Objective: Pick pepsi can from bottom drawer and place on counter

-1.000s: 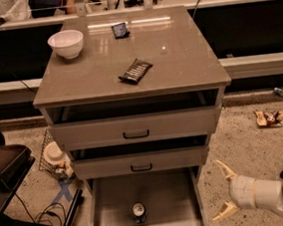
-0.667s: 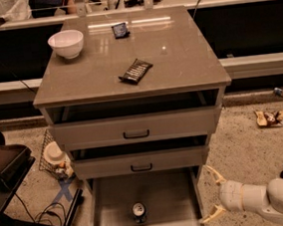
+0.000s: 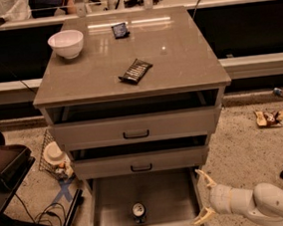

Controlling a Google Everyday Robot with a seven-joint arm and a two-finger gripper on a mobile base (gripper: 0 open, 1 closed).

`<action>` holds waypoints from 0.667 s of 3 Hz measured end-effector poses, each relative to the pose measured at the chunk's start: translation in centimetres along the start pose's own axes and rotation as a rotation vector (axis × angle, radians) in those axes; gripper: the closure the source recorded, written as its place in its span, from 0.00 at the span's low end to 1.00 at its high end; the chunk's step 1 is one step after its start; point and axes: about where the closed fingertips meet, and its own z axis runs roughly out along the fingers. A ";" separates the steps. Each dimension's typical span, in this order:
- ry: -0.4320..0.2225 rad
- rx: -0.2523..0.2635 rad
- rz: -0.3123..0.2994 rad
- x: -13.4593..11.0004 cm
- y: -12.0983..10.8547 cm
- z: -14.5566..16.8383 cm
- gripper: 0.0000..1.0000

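Note:
The pepsi can (image 3: 138, 212) stands upright on the grey floor of the open bottom drawer (image 3: 114, 197), near its front middle; I see its silver top. My gripper (image 3: 204, 195) is open and empty at the drawer's right wall, to the right of the can and apart from it. Its two pale fingers (image 3: 205, 177) point left. The white arm runs off to the lower right. The counter (image 3: 176, 56) is the glossy grey-brown top of the cabinet above.
On the counter lie a white bowl (image 3: 66, 43), a flat dark snack wrapper (image 3: 135, 71) and a small dark blue packet (image 3: 119, 30). The two upper drawers (image 3: 135, 128) stand slightly open. Litter (image 3: 273, 118) lies on the floor at right; a dark case (image 3: 3, 161) and cables at left.
My gripper has moved left, from the floor at the right toward the bottom drawer's right wall. The can has not moved.

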 end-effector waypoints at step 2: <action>-0.145 -0.059 0.058 3.9 0.6 9.4 0.00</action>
